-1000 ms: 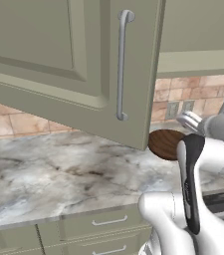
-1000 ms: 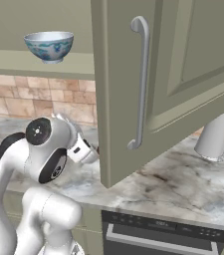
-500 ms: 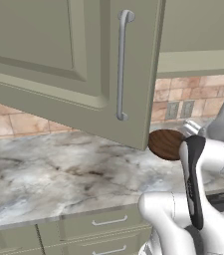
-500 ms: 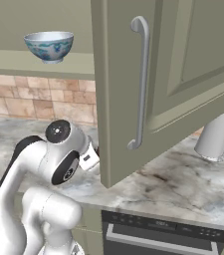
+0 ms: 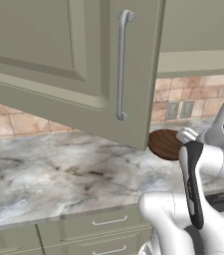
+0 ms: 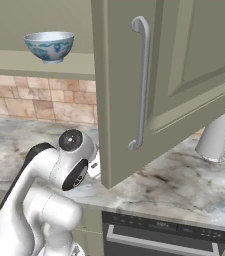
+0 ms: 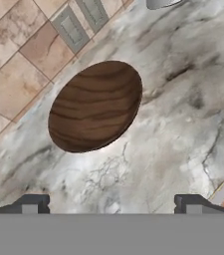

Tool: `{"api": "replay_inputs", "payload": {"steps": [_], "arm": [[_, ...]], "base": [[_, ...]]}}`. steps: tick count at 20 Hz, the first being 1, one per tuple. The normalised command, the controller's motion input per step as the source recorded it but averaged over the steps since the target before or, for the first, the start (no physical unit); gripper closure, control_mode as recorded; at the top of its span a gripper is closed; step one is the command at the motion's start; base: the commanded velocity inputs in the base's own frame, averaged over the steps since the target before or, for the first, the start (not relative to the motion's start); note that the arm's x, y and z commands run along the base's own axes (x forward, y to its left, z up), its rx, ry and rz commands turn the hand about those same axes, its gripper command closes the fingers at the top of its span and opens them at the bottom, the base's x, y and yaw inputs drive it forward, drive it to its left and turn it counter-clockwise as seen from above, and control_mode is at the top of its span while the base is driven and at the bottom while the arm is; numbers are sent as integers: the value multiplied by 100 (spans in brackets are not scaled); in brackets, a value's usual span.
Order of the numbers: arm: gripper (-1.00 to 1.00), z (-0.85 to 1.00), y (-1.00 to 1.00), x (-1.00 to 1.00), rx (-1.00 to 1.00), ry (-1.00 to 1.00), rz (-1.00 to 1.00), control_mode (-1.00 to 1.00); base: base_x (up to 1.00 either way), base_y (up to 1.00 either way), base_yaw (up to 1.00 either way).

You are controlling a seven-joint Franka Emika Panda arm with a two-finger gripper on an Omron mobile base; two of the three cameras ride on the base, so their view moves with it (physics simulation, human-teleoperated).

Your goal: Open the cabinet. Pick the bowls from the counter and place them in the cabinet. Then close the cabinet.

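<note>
Reaching for the second bowl: the claw [image 7: 108,204] hangs wide open and empty above the brown bowl [image 7: 95,105] on the counter [image 7: 183,124]; next it must descend onto the rim and close; the white bowl [image 6: 49,46] sits in the open cabinet [image 6: 184,75].

olive-green cabinet door [image 5: 68,64] with silver bar handle [image 5: 122,64]. white bowl [image 6: 49,46] patterned in pale blue. dark brown wooden bowl [image 7: 95,105], wavy grain. grey-beige marble counter [image 5: 49,174], darker veins. tan tiled backsplash [image 6: 29,102]. pale grey container [image 6: 215,139].
</note>
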Motion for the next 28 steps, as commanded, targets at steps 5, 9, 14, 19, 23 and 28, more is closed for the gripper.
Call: {"api": "replay_inputs", "payload": {"steps": [5,9,14,19,23,28], "arm": [[-100,-42,-11,29,5,0,-12,-100],[-100,-39,-22,18,19,10,-15,-100],[-100,-24,-38,35,21,10,-4,-100],[-100,0,-9,18,2,3,0,-100],[-100,-3,-1,31,0,0,0,-100],[-100,-24,-6,20,0,0,0,-100]], "base": [[0,0,0],[0,0,0],[0,0,0],[0,0,0],[0,0,0],[0,0,0]]}}
